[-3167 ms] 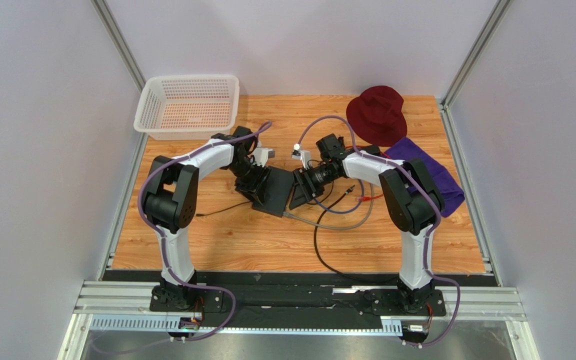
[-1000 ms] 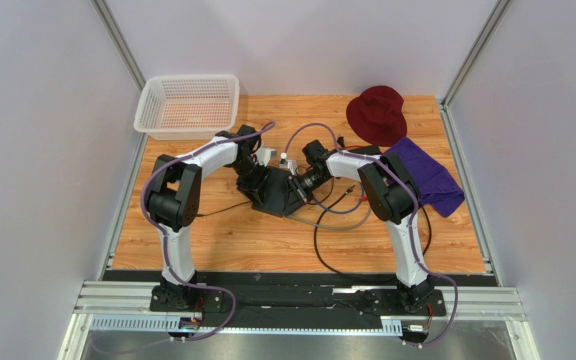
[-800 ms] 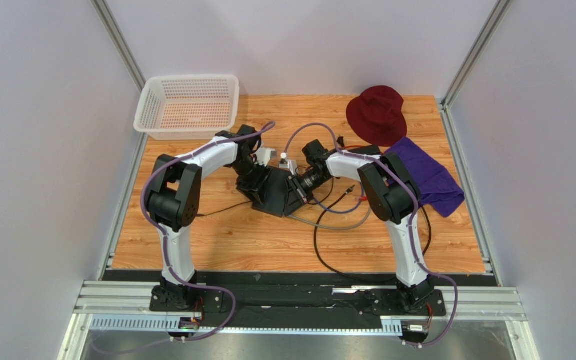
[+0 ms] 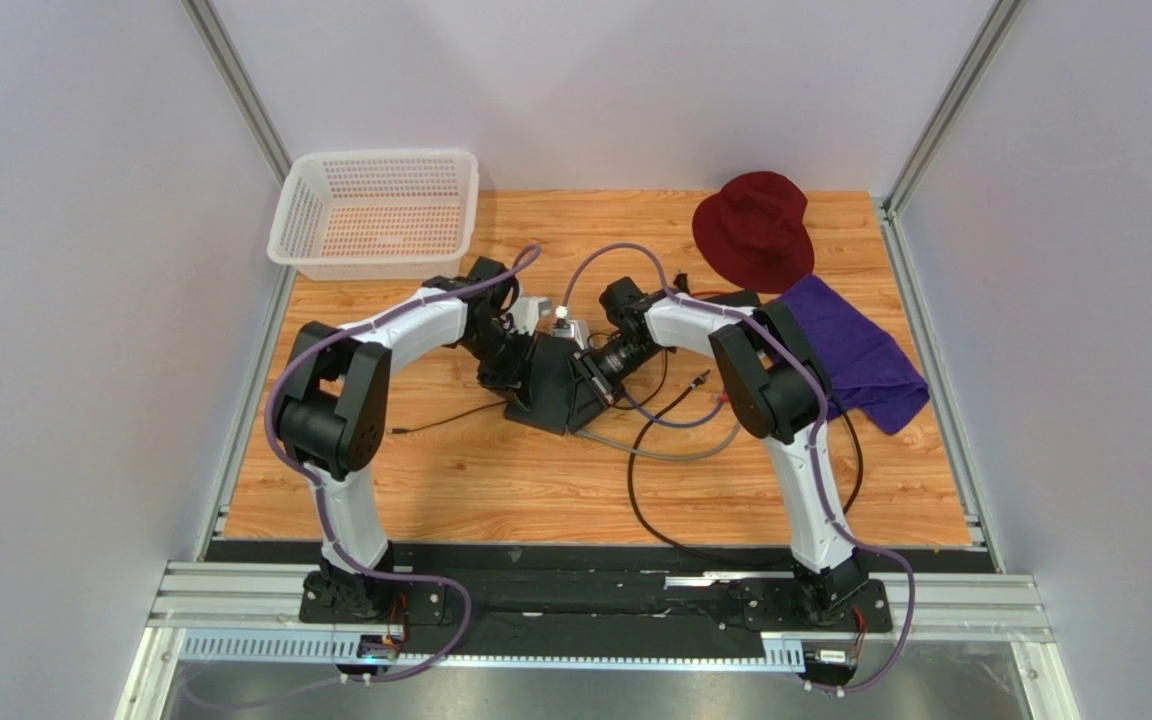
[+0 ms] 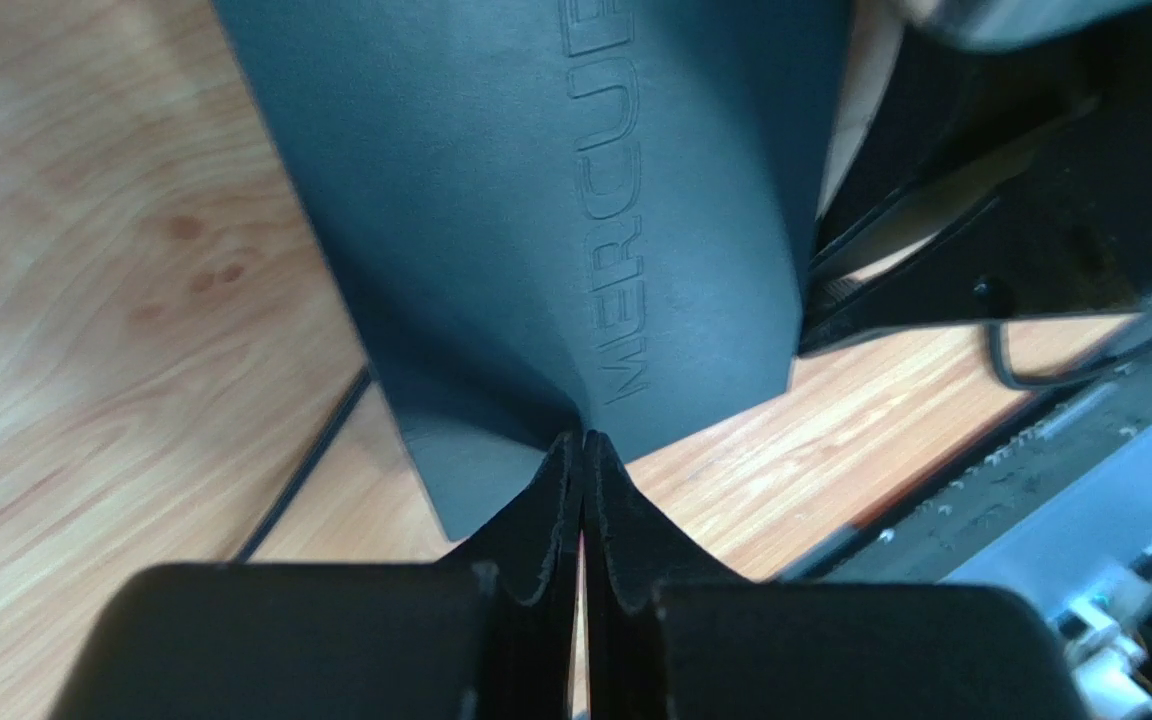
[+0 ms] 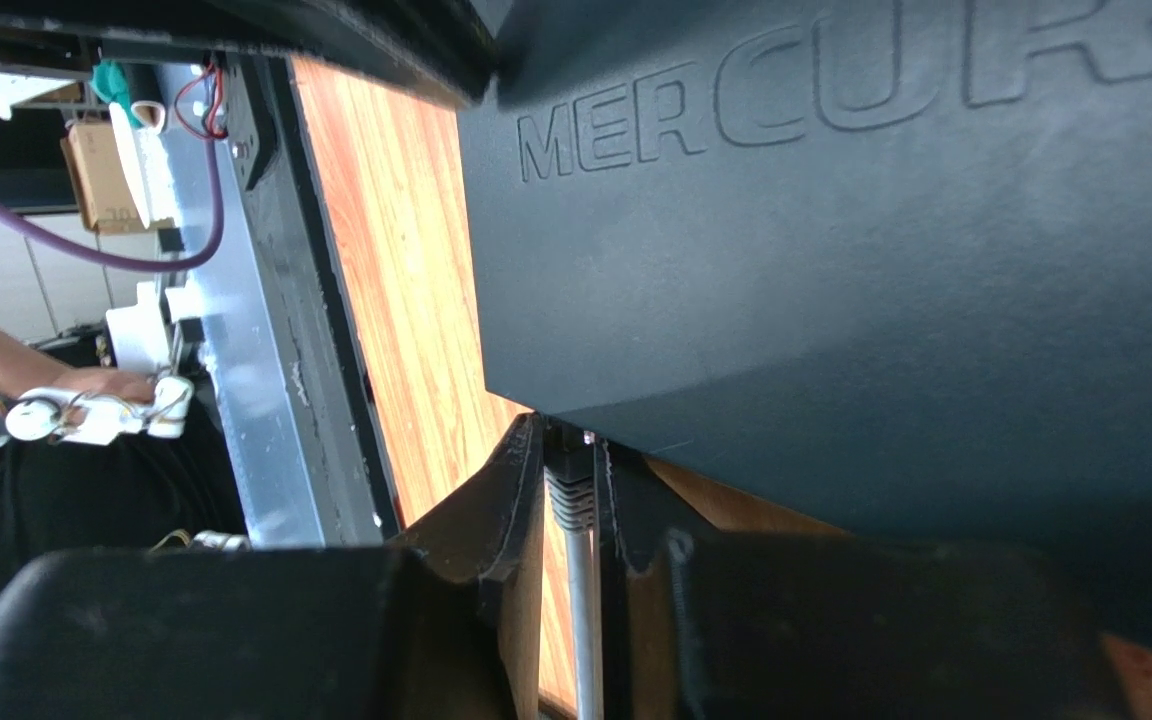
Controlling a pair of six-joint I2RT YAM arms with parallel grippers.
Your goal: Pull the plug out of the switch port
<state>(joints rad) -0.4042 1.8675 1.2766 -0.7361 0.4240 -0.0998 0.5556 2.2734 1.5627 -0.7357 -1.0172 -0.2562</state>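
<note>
Bright even light, faint soft shadows around the dark grey box (image 4: 549, 383), wrist views blurred below it, washed-out wooden table (image 5: 71, 225) left of it.

The switch (image 4: 549, 387) lay on the middle of the table (image 4: 462, 480), between my two grippers. My left gripper (image 5: 582, 444) met its left edge. My right gripper (image 6: 567, 446) sat at its right edge, with the plug (image 6: 569, 495) between the fingers, right against the switch's side. Cables (image 4: 639, 503) looped over the table to the right of the switch and nearer to me, toward my right arm's base. A basket (image 4: 375, 210) stood at the far left corner. A hat (image 4: 752, 225) lay at the far right. A cloth (image 4: 871, 368) lay just beside it, nearer to me and further right, by the table's right edge.
</note>
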